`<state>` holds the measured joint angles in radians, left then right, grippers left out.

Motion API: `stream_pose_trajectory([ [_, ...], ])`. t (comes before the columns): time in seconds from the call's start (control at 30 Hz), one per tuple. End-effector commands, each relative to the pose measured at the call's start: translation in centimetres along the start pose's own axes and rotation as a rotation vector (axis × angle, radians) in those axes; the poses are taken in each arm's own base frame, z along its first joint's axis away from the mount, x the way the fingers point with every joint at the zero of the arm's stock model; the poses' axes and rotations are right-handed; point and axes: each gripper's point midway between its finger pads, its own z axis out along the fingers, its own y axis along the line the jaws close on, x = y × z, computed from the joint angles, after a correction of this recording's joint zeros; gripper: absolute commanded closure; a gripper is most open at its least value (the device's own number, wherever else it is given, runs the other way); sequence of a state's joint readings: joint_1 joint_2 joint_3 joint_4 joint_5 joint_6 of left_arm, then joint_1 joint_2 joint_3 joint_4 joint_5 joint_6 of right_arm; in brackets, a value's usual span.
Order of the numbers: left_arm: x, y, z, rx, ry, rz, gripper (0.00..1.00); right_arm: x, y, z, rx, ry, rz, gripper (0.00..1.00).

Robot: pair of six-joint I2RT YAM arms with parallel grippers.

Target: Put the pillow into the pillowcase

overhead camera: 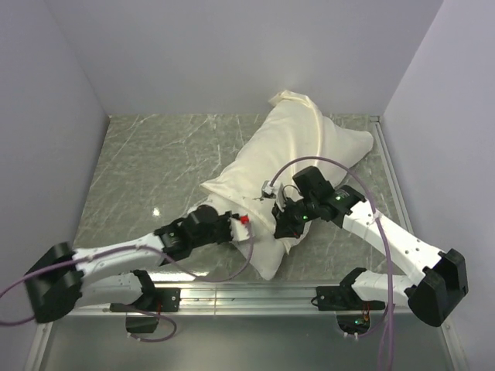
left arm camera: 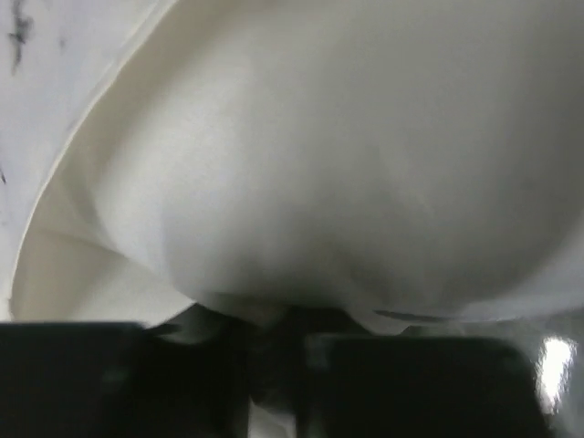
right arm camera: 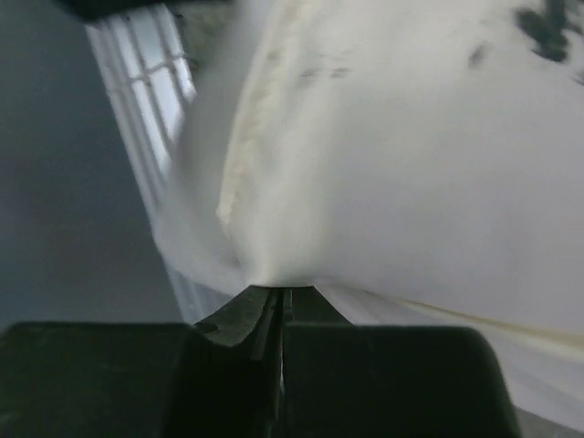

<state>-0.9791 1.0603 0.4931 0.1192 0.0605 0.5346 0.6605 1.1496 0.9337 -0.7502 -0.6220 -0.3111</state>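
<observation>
Inside the pillowcase (overhead camera: 294, 147) sits most of the pillow (right arm camera: 438, 155), left tool (left arm camera: 274, 338) and right tool (right arm camera: 281, 301) clenched on the case's hem.

Grey marbled table (overhead camera: 155, 170), white walls (overhead camera: 232, 46)

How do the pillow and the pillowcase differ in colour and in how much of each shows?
The pillowcase is cream and faintly shiny; the pillow is whiter and matte. The pillowcase shows along nearly its whole length; the pillow shows only as a near end sticking out. Both lie slanted on the table.
</observation>
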Motion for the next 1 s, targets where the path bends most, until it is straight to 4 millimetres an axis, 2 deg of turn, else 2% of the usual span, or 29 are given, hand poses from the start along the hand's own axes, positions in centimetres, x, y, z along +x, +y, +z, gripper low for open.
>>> stream_pose_trajectory([
  [0.0,-5.4,5.9,2.9,-0.238,-0.126,-0.155,0.92,-5.4,6.2,-2.5,-0.276,-0.143,-0.116,1.00],
  [0.03,-5.7,6.3,3.6,-0.234,-0.136,-0.199,1.00,-6.4,6.9,-3.4,-0.298,-0.167,-0.135,1.00],
  [0.07,-6.5,7.7,3.7,-0.259,-0.164,-0.283,1.00,-6.4,8.2,-4.1,-0.361,-0.169,-0.132,1.00],
  [0.13,-6.6,8.2,4.5,-0.264,-0.147,-0.348,1.00,-7.2,9.6,-5.6,-0.400,-0.193,-0.158,1.00],
  [0.17,-7.6,9.0,4.5,-0.280,-0.172,-0.414,1.00,-7.0,10.3,-6.3,-0.416,-0.193,-0.161,1.00],
  [0.23,-7.7,9.9,5.0,-0.306,-0.169,-0.479,1.00,-6.7,10.7,-6.8,-0.422,-0.189,-0.166,1.00],
  [0.27,-8.5,10.3,5.1,-0.313,-0.189,-0.547,1.00,-6.1,10.6,-6.7,-0.414,-0.172,-0.164,1.00],
  [0.33,-8.9,10.0,5.5,-0.294,-0.197,-0.611,1.00,-4.8,9.2,-5.8,-0.364,-0.135,-0.142,1.00],
  [0.4,-9.0,8.6,5.7,-0.231,-0.207,-0.656,1.00,-4.6,7.2,-5.3,-0.300,-0.137,-0.121,1.00],
  [0.47,-9.0,7.3,5.3,-0.165,-0.202,-0.671,0.74,-3.5,5.0,-4.6,-0.229,-0.111,-0.094,1.00],
  [0.5,-8.0,6.2,5.0,-0.121,-0.148,-0.685,0.60,-3.2,4.5,-4.5,-0.206,-0.098,-0.087,0.89],
  [0.53,-8.0,7.2,4.1,-0.120,-0.146,-0.712,0.41,-3.2,3.1,-4.6,-0.130,-0.076,-0.085,0.78],
  [0.57,-7.4,7.2,3.5,-0.100,-0.124,-0.786,0.33,-3.6,2.4,-4.8,-0.083,-0.078,-0.084,0.69],
  [0.6,-6.8,5.8,2.7,0.002,-0.079,-0.843,0.27,-4.2,1.4,-5.2,-0.020,-0.090,-0.080,0.60],
  [0.63,-7.0,6.7,1.3,0.004,-0.089,-0.882,0.24,-5.2,0.9,-6.0,0.036,-0.123,-0.095,0.51],
  [0.67,-6.1,7.9,0.2,-0.020,-0.075,-0.920,0.23,-5.8,-0.4,-6.6,0.123,-0.140,-0.102,0.47],
  [0.7,-6.4,7.7,-0.8,0.014,-0.086,-0.901,0.21,-6.1,-0.8,-7.1,0.166,-0.156,-0.111,0.41],
  [0.73,-6.6,7.1,-2.7,0.035,-0.109,-0.856,0.18,-6.4,-0.9,-7.9,0.200,-0.176,-0.124,0.39],
  [0.8,-7.1,5.7,-4.6,0.090,-0.165,-0.634,0.14,-5.9,-0.7,-8.6,0.223,-0.173,-0.142,0.39],
  [0.83,-8.3,6.0,-6.5,0.051,-0.226,-0.511,0.01,-5.6,-0.5,-9.0,0.238,-0.182,-0.143,0.38],
  [0.87,-8.0,4.1,-6.6,0.073,-0.231,-0.339,0.01,-5.3,-0.6,-9.4,0.256,-0.187,-0.121,0.38],
  [0.9,-8.1,3.5,-6.9,0.061,-0.237,-0.241,0.01,-5.3,-0.7,-9.7,0.274,-0.202,-0.104,0.38],
  [0.93,-8.2,3.6,-7.4,0.002,-0.236,-0.153,0.01,-5.4,-0.8,-10.5,0.300,-0.232,-0.090,0.36],
  [0.97,-8.5,1.9,-7.0,0.028,-0.256,-0.009,0.01,-5.7,-1.7,-11.4,0.343,-0.266,-0.045,0.34],
])
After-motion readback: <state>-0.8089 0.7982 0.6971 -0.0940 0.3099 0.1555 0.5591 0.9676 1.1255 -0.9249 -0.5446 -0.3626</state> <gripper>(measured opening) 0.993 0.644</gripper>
